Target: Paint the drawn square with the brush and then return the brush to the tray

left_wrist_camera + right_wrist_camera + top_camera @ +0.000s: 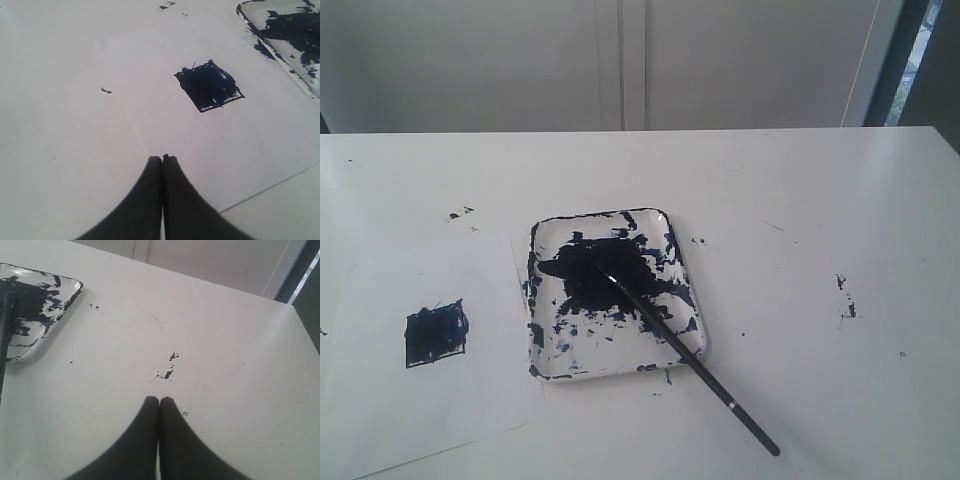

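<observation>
The brush lies on a diagonal in my exterior view. Its paint-laden tip points up and left into the middle of the tray, and its handle end points down and right toward the near edge of the table. The bristle end sits in the dark pool. The shaft crosses the tray's near right corner, and the rear part of the handle, with its small silver band, rests on the bare table outside the tray. So the brush is half in and half out, propped on the rim.

The tray holds a large navy-black blotch in its far half, with smears and flecks over the rest of its white floor and along the rim.

The drawn square is well to the left of the tray, on the sheet of paper. It is filled with dark navy, though a thin strip along one side looks less covered in the left wrist view. I cannot tell whether the tray overlaps the paper's right edge.

The left gripper is held up outside the exterior view with its jaws clenched together on nothing. The right gripper is held up outside that view too, well back from some paint specks on the table, its jaws likewise pressed together and empty.
</observation>
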Motion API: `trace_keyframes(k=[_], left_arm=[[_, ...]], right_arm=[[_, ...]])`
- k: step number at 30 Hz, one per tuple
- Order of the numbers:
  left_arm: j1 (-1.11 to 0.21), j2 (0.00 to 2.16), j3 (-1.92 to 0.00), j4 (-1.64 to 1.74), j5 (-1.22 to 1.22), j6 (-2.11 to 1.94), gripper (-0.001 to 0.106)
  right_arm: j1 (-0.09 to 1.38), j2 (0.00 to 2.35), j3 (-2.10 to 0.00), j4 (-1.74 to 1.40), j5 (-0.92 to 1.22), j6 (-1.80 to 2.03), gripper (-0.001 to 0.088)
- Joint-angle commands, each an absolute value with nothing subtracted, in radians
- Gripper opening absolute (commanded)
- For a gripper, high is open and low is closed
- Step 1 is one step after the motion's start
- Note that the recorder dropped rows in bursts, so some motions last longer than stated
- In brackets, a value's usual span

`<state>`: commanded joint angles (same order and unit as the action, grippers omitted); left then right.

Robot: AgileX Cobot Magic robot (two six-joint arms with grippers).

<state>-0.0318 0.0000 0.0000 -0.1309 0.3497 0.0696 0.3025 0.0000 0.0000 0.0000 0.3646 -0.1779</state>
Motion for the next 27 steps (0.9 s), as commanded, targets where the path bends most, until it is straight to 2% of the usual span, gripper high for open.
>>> trace_keyframes(k=[27], left_arm=[[-0.032, 0.000, 0.000, -0.131, 0.337, 0.070, 0.000]], right_arm=[[0.302, 0.000, 0.000, 0.000, 0.365, -0.178, 0.0000]])
